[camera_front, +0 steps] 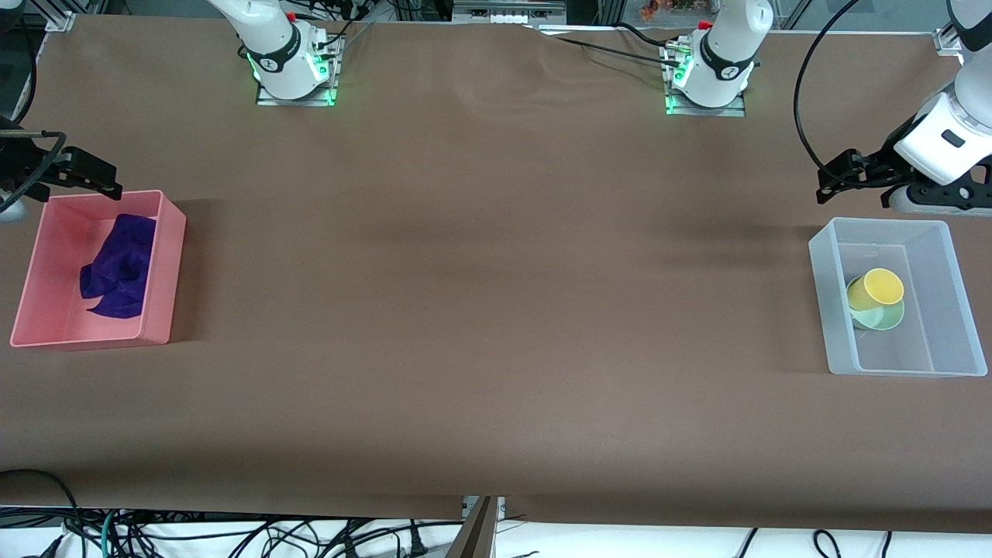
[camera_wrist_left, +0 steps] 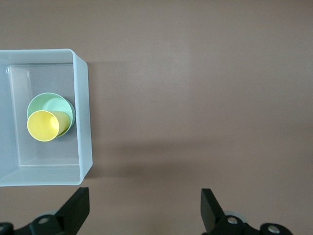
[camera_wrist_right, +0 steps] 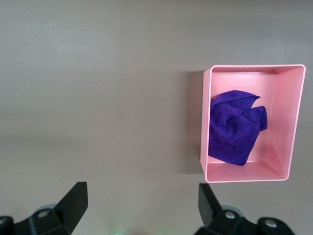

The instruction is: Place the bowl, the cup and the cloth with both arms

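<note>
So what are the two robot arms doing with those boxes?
Nothing is being held right now. The purple cloth lies in the pink bin at the right arm's end of the table. The yellow cup sits tipped in the green bowl, inside the clear bin at the left arm's end. The right gripper hangs open by the pink bin's edge, and the left gripper hangs open over the table beside the clear bin.
</note>
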`<state>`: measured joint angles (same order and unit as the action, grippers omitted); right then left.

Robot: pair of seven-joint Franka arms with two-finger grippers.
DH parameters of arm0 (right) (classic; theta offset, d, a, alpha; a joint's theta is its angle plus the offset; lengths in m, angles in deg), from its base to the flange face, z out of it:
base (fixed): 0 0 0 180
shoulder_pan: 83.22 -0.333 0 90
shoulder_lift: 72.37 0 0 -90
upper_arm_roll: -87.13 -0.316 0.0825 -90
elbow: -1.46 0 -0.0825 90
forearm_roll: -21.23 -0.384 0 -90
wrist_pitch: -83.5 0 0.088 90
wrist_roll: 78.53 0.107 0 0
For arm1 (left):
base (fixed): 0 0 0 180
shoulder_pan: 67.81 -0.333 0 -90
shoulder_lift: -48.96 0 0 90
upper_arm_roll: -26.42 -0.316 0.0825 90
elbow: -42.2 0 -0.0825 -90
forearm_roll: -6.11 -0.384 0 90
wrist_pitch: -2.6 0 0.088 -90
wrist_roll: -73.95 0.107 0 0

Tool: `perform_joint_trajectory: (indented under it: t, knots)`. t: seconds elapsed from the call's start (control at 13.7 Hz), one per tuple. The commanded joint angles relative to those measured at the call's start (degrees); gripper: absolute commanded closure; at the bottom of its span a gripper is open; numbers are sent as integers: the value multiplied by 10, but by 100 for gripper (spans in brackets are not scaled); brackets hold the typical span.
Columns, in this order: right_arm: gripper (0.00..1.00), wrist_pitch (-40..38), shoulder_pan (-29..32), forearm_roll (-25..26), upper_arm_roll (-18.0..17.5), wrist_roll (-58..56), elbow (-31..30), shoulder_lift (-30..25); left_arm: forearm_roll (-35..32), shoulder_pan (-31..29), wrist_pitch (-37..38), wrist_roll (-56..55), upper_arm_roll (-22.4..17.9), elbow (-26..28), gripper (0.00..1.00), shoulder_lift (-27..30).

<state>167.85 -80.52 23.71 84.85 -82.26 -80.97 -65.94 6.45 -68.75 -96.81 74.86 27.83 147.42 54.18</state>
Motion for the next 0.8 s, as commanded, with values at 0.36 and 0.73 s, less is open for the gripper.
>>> perform_joint_trajectory:
  t: [0.36, 0.73]
  knots:
    - [0, 2, 4, -11, -1, 4, -1, -3, 3, 12, 50, -6, -4, -72, 0, -52]
    - [0, 2, 4, -11, 0, 4, -1, -3, 3, 14, 54, -6, 1, -73, 0, -52]
